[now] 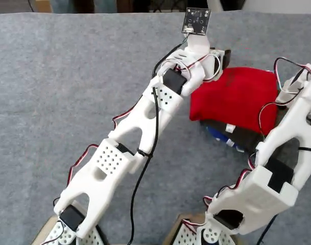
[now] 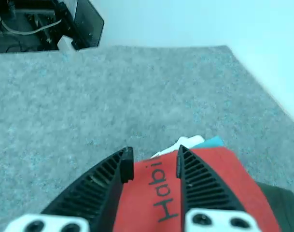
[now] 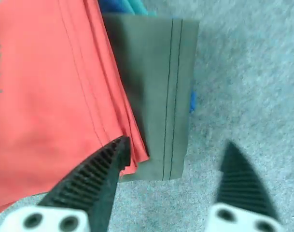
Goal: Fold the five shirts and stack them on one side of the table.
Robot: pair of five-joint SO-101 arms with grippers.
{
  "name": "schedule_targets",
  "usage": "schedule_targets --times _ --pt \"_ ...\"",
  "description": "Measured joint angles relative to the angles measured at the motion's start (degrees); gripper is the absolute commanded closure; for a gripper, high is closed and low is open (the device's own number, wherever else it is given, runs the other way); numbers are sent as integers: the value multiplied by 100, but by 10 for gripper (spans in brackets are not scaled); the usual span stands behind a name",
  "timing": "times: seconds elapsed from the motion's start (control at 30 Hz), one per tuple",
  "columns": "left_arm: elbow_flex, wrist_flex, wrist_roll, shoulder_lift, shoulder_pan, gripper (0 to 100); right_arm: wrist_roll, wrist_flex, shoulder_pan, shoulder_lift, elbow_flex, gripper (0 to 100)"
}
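A stack of folded shirts lies on the right side of the table, with a red shirt on top and a dark grey-green one and a blue one showing under it. My left gripper hovers open over the far corner of the red shirt, where white and teal edges peek out. Wide open, my right gripper hangs above the stack's side edge, one finger over the red shirt, with the dark shirt between the fingers.
Grey felt table cover stretches bare to the left of the stack. The left arm runs diagonally across the middle and the right arm stands along the right edge. A dark box sits beyond the table's far edge.
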Motion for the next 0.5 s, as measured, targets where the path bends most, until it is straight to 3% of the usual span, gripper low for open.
schedule_targets --times 0.03,0.2,0.3,0.5 --pt "0 53 0 0 -44 838 0 0 -9 0 -70 988" --pt "-44 378 0 0 -527 863 -9 -167 -422 79 -220 985" --pt "-352 976 -18 0 -949 883 -211 -492 -659 448 -220 983" --pt "-1284 2365 -800 0 -1679 884 -431 -870 -668 1653 -220 983"
